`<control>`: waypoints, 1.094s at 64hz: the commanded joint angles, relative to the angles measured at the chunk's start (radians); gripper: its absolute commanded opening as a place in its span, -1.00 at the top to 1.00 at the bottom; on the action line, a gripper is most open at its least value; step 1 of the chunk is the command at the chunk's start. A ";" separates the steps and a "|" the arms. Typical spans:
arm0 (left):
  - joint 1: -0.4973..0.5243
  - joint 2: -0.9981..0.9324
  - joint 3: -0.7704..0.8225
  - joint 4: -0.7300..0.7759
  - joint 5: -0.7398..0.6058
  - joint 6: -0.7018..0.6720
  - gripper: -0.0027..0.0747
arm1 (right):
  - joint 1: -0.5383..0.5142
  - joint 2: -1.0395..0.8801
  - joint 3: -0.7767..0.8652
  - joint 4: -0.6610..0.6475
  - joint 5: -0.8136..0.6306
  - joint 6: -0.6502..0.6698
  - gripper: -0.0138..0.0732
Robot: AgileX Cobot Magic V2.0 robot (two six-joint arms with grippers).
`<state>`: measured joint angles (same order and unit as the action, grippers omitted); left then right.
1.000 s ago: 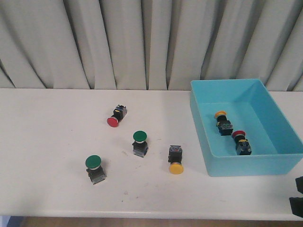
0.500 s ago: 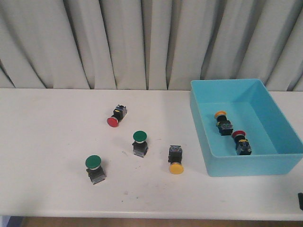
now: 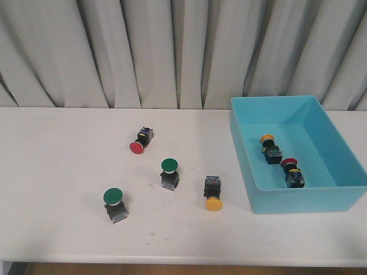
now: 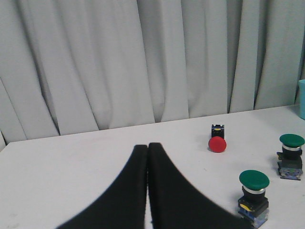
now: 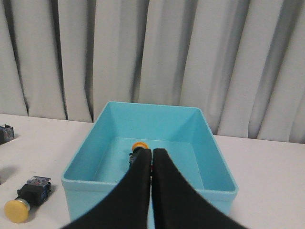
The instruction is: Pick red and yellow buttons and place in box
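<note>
Two buttons lie in the box at right; a red button and a yellow button lie on their sides on the table (unsorted). Left gripper and right gripper both have jaws together, empty.

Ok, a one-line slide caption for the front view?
Red button and yellow button left on table; two green ones beside them; box holds two.
</note>
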<state>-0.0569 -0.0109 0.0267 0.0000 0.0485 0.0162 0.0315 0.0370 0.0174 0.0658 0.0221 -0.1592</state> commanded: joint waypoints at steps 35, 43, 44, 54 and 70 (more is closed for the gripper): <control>0.002 -0.014 0.049 0.000 -0.076 -0.009 0.95 | -0.010 -0.055 0.019 -0.023 -0.041 0.044 0.70; 0.002 -0.014 0.049 0.000 -0.076 -0.009 0.95 | -0.010 -0.055 0.019 -0.125 -0.040 0.175 0.69; 0.002 -0.014 0.049 0.000 -0.076 -0.009 0.95 | -0.010 -0.055 0.019 -0.137 -0.040 0.191 0.69; 0.002 -0.014 0.049 0.000 -0.076 -0.009 0.95 | -0.010 -0.055 0.019 -0.147 -0.041 0.208 0.69; 0.002 -0.014 0.049 0.000 -0.076 -0.009 0.95 | -0.010 -0.055 0.019 -0.109 -0.041 0.159 0.69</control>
<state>-0.0569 -0.0109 0.0279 0.0000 0.0485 0.0162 0.0304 -0.0095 0.0290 -0.0564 0.0503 0.0159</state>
